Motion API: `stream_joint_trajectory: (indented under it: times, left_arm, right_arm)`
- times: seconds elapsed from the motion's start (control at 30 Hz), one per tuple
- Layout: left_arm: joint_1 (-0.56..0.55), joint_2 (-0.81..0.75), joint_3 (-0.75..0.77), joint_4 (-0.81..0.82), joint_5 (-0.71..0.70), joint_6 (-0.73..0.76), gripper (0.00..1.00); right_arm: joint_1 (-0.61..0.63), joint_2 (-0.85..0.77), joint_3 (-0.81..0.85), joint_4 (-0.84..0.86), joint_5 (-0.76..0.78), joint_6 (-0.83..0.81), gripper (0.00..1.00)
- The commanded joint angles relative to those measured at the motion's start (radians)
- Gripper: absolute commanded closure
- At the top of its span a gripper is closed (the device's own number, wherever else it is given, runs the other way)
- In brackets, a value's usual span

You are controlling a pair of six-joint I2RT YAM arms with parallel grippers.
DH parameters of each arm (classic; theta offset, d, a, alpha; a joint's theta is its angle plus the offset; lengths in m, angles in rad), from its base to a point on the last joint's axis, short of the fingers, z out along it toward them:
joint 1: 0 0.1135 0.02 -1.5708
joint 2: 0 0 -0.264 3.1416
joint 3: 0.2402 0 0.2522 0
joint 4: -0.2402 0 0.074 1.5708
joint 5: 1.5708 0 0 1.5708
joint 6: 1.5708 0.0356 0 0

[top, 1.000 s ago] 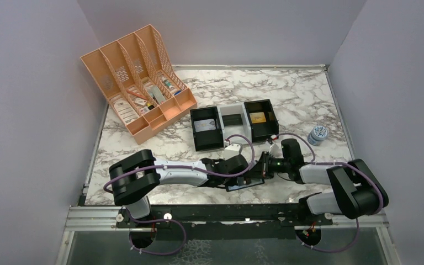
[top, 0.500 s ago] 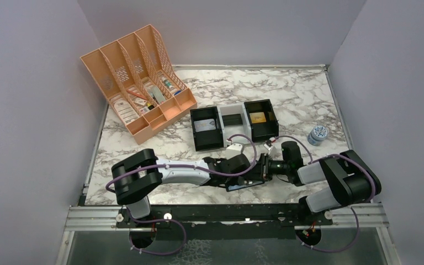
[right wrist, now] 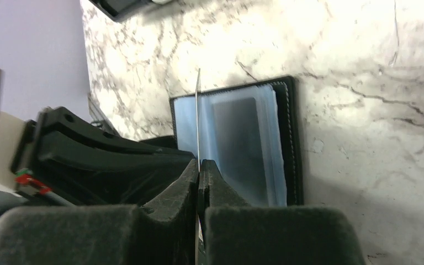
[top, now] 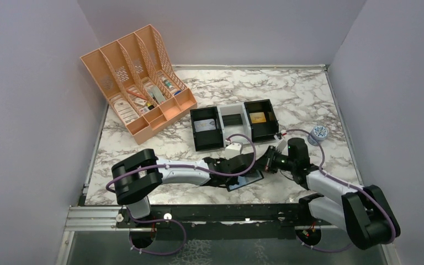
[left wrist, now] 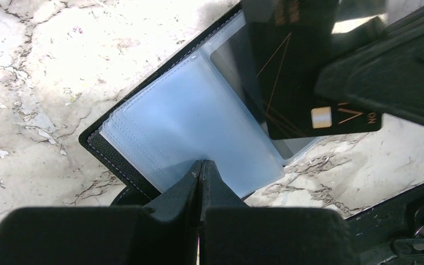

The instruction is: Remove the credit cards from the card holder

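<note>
**Dark card drawn clear of the card holder**

The card holder (left wrist: 187, 121) lies open on the marble, blue-grey lining up. The left gripper (left wrist: 200, 172) is clamped shut on the holder's near edge and pins it flat.

The right gripper (right wrist: 199, 165) is closed narrow on one dark credit card (left wrist: 303, 83), which the right wrist view shows edge-on. A second ago this gripper sat hard against the holder's right side, close to the left gripper. It has since drawn back to the right of the holder and the arm has swung outward. The card now hangs above the holder's right edge and appears free of its slot.

Assessment: one extraction is effectively complete, and the card awaits setting down. A dark patch remains in a clear sleeve; whether it is another card cannot be told. The black-and-white tray (top: 221, 122) stands beyond the holder.
</note>
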Motion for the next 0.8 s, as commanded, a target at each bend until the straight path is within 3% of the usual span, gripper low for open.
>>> stream_joint_trajectory:
  times: [0.0,0.17,0.3,0.43,0.77]
  left_arm:
    - [0.004,0.023,-0.031,-0.139,-0.067,-0.002,1.0]
    - [0.025,-0.02,-0.033,-0.17,-0.101,0.015,0.99]
    - [0.039,-0.085,-0.056,-0.179,-0.113,0.02,0.85]
    - [0.042,-0.159,-0.062,-0.157,-0.112,0.049,0.71]
    - [0.048,-0.297,-0.081,-0.139,-0.141,0.042,0.56]
  right_arm:
    - [-0.004,-0.1,0.063,-0.171,0.103,-0.043,0.99]
    - [-0.004,-0.203,0.092,-0.332,0.209,-0.077,0.99]
    - [-0.004,-0.264,0.129,-0.466,0.384,-0.092,0.99]
    - [-0.004,-0.237,0.203,-0.563,0.466,-0.114,0.99]
    - [-0.004,-0.162,0.329,-0.712,0.522,-0.195,0.99]
